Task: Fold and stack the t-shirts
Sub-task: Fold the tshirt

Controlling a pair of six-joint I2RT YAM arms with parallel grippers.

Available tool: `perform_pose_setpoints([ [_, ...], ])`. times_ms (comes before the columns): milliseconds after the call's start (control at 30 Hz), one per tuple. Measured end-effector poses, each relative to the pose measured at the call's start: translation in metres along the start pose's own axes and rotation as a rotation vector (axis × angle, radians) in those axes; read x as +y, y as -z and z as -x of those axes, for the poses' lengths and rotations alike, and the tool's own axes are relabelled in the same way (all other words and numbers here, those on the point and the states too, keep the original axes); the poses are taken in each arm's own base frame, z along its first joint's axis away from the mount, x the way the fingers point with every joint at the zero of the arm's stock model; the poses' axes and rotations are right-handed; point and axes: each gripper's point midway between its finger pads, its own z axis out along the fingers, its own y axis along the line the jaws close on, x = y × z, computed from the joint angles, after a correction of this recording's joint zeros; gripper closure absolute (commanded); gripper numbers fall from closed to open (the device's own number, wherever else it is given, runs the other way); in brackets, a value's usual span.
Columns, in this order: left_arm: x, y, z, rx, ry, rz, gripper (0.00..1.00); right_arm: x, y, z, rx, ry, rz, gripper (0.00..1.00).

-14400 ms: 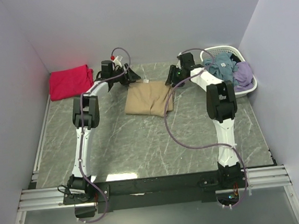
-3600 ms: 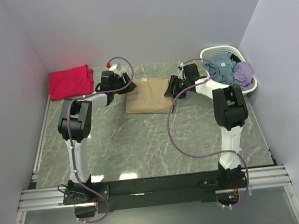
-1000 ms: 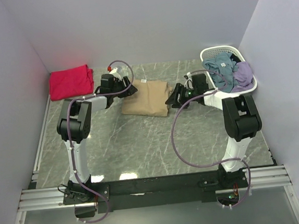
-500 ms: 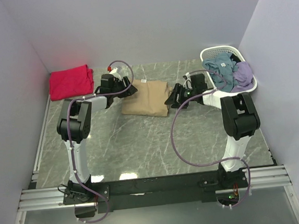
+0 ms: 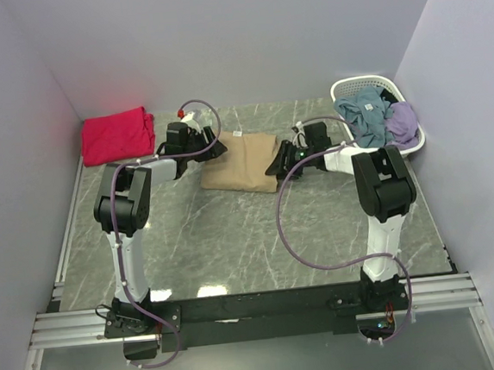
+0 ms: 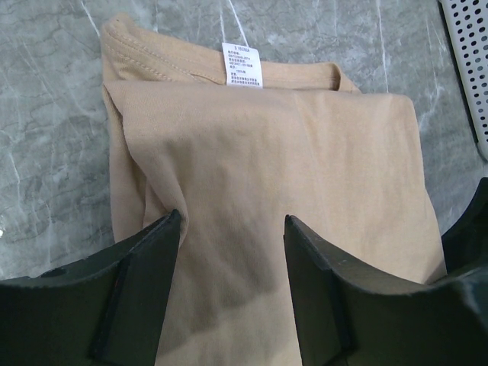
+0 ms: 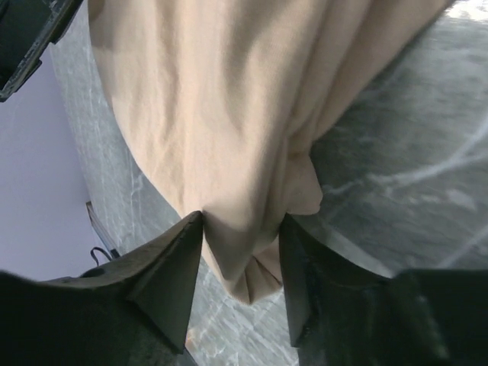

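Since a second ago the right arm had swung its wrist leftwards, bringing the right gripper [image 7: 242,219] a little further in at the right edge of the tan t-shirt [image 5: 238,162], while the left arm had not shifted. From my seat the tan t-shirt lay folded near the middle of the table's [image 5: 234,238] far edge, its white neck label [image 6: 242,65] showing at the far side. Through the right wrist camera I saw a bunched fold of that shirt's edge filling the gap between the two fingers [image 7: 171,267], one on either side of it; I could not tell whether they were already pinching the cloth or merely straddling it. The left gripper [image 6: 232,219] sat at the shirt's left edge with its jaws released and spread, the flat cloth visible between them. The red-pink t-shirt [image 5: 118,134] lay folded in the table's far left corner, right beside the left arm. At the far right corner stood the white lattice basket [image 5: 348,83], heaped with blue-grey and lavender garments [image 5: 366,110].
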Motion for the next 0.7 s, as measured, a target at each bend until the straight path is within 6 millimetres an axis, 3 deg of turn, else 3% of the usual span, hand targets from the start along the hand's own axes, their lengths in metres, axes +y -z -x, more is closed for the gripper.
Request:
perform_pose_setpoints([
  [67, 0.0, 0.0, 0.0, 0.002, 0.001, 0.001, 0.38, 0.002, -0.003, -0.002, 0.008, 0.004, 0.004, 0.56],
  [367, 0.001, 0.0, -0.002, 0.007, 0.003, 0.003, 0.38, 0.028, -0.011, -0.002, 0.021, 0.01, 0.1, 0.98],
  [533, 0.001, 0.0, -0.002, 0.009, 0.003, 0.004, 0.38, 0.026, -0.013, -0.001, 0.017, -0.011, 0.101, 1.0],
  [700, 0.001, 0.001, -0.002, 0.011, 0.005, 0.003, 0.38, -0.005, -0.007, -0.003, 0.007, -0.03, -0.042, 1.0],
])
